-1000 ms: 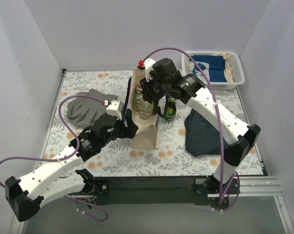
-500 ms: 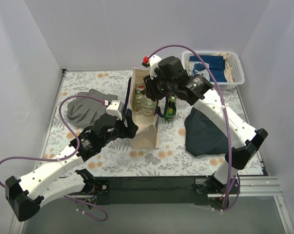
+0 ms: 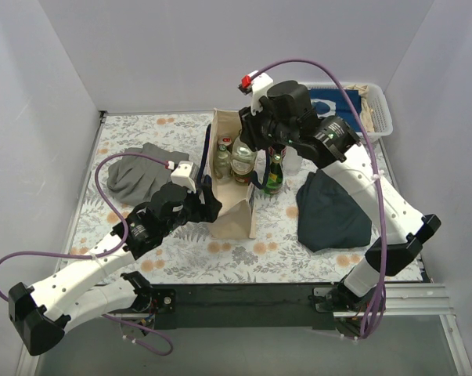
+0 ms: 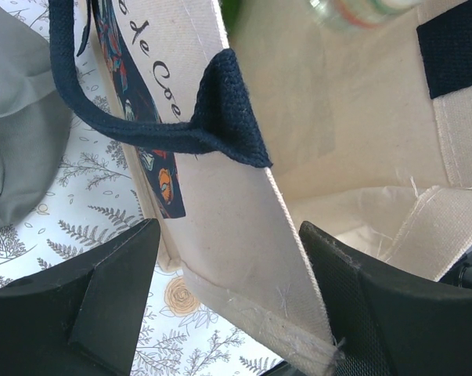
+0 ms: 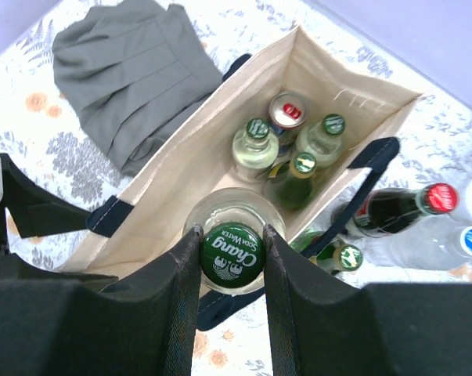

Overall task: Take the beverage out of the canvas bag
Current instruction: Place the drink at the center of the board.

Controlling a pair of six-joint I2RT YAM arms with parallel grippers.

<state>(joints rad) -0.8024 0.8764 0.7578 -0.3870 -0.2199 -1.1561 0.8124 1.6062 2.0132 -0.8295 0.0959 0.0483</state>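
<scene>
The cream canvas bag (image 3: 234, 205) with navy handles stands upright mid-table, and it also shows in the right wrist view (image 5: 181, 168). My right gripper (image 5: 232, 251) is shut on the green "Chang Soda Water" cap of a clear glass bottle (image 3: 243, 161). It holds the bottle upright over the bag's right rim, raised above the others. Several bottles and a red-topped can (image 5: 287, 110) stand inside the bag. My left gripper (image 4: 229, 235) is open around the bag's near-left wall (image 4: 220, 235), one finger outside and one inside.
A green bottle (image 3: 275, 174), a dark red-capped bottle (image 5: 392, 210) and a clear blue-capped bottle (image 5: 455, 244) stand just right of the bag. A grey cloth (image 3: 138, 172) lies to the left and a navy cloth (image 3: 329, 207) to the right. A white basket (image 3: 383, 117) stands at the back right.
My right gripper has risen and moved a little right with the clear bottle, lifting it out from among the other bottles. The left arm and the bag have not moved.
</scene>
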